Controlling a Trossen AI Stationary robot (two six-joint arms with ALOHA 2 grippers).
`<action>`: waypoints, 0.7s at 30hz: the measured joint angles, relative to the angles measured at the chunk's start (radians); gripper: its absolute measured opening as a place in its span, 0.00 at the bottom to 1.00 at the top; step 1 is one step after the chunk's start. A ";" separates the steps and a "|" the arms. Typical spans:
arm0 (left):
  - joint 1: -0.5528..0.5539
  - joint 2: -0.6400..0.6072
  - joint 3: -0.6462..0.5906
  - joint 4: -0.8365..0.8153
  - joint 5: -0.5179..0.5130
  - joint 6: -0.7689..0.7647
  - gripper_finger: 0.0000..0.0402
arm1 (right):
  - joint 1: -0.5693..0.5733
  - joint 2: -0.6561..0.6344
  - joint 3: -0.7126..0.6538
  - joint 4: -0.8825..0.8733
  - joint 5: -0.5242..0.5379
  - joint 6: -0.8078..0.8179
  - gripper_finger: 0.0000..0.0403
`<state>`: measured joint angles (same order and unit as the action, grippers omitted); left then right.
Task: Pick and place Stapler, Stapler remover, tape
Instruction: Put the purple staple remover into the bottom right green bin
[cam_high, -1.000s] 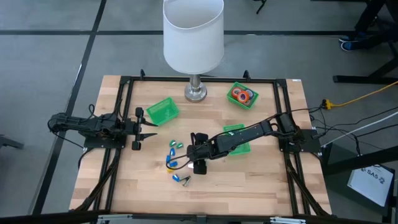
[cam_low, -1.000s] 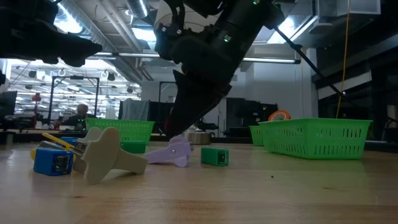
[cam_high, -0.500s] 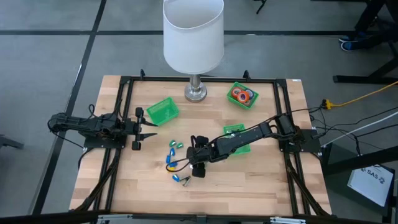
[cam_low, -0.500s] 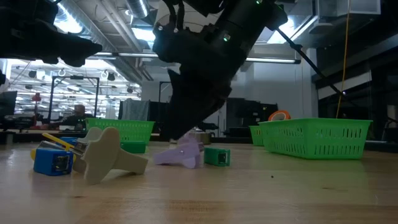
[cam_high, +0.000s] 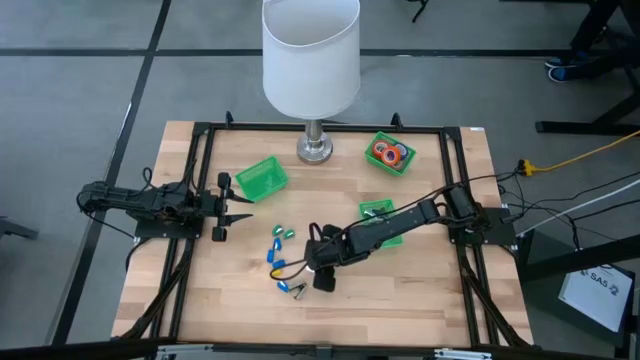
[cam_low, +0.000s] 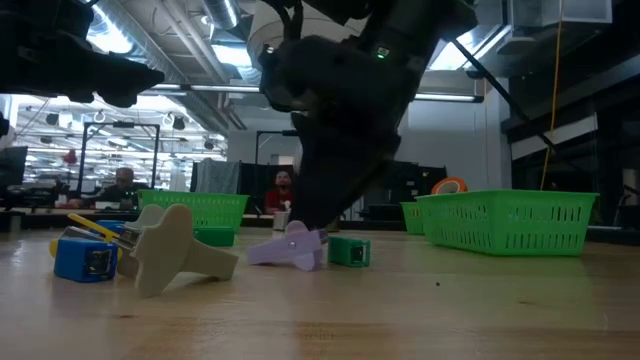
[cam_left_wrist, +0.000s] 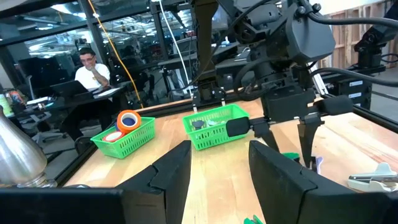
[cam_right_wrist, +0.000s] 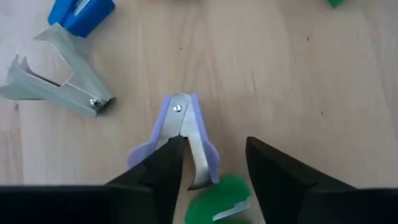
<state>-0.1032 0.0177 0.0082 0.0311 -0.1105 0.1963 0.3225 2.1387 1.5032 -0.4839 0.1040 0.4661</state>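
Wooden table (cam_high: 420, 290): purple stapler remover (cam_right_wrist: 184, 134) between right fingers (cam_right_wrist: 163, 163), apart.

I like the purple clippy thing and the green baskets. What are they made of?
The purple staple remover looks like matte plastic wings around shiny metal claws joined by a rivet. The green bins look like moulded plastic, judging by their even lattice walls, though that is only how they look.

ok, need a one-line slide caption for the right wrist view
Right gripper open over a purple staple remover, with a grey staple remover nearby on the wooden table.
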 joint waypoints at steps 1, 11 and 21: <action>0.000 0.000 0.000 0.000 0.000 0.000 0.39 | 0.000 0.000 0.000 0.000 0.000 -0.002 0.40; 0.000 0.000 0.000 0.000 0.000 0.000 0.39 | 0.001 -0.003 0.001 -0.019 -0.003 -0.050 0.06; 0.000 0.000 0.000 0.000 0.000 0.000 0.39 | 0.003 -0.015 0.001 -0.009 -0.020 -0.125 0.11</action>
<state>-0.1030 0.0177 0.0084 0.0311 -0.1105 0.1963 0.3256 2.1235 1.5043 -0.4929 0.0843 0.3411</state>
